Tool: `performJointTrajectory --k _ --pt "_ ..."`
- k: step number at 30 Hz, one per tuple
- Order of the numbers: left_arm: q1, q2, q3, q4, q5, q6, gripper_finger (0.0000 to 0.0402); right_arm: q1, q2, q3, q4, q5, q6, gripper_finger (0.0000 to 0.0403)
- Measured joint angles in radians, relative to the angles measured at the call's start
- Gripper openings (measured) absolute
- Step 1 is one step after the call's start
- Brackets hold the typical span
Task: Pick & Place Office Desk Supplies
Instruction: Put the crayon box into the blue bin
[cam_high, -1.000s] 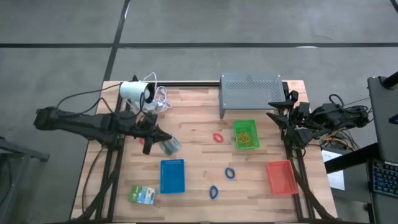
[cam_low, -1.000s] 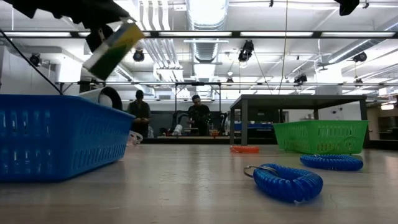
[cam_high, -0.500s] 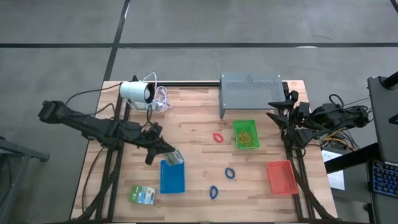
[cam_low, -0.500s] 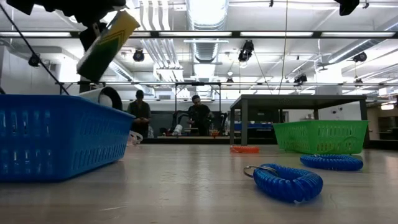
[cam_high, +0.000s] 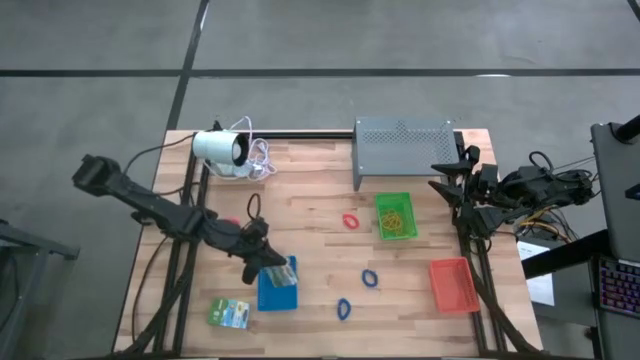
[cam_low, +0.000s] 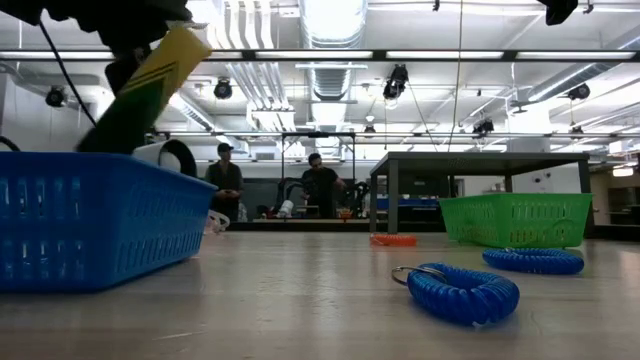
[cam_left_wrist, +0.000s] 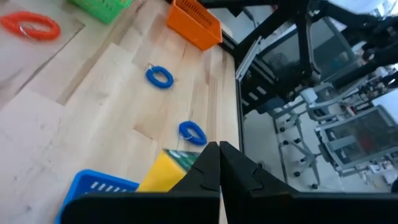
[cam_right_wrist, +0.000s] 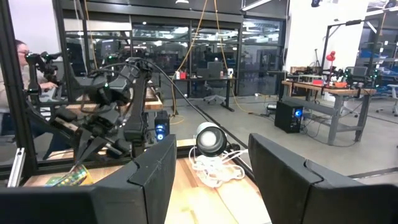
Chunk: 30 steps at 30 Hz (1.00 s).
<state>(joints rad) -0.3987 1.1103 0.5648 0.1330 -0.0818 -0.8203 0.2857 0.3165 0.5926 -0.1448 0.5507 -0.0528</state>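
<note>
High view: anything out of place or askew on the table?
Nothing spilled or damaged. One packet lies loose beside the blue tray, not binned. The left tool holds a second packet tilted over that tray. Blue loops and a red loop lie loose.

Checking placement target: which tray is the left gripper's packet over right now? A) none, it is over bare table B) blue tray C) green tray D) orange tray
B: in the high view the left gripper, shut on the green-and-yellow packet, is over the blue tray; the low view shows the packet dipping behind the tray's wall.
</note>
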Motion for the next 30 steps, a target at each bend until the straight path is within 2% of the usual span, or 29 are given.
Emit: performJointTrajectory --k 6,15,23,26,30 --pt "-0.021 0.051 0.000 0.003 -0.013 -0.011 0.0000 0.000 0.000 0.000 0.000 0.000 0.000 0.0199" --pt "-0.021 0.130 0.000 -0.044 -0.012 -0.121 0.0000 0.000 0.000 0.000 0.000 0.000 0.000 0.0199" --pt "-0.021 0.139 0.000 -0.052 -0.017 -0.151 0.0002 0.000 0.000 0.000 0.000 0.000 0.000 0.0199" --pt "-0.021 0.136 0.000 -0.057 -0.023 -0.158 0.0014 0.000 0.000 0.000 0.000 0.000 0.000 0.0199" --pt "-0.021 0.136 0.000 -0.058 -0.023 -0.157 0.0051 0.000 0.000 0.000 0.000 0.000 0.000 0.0199"
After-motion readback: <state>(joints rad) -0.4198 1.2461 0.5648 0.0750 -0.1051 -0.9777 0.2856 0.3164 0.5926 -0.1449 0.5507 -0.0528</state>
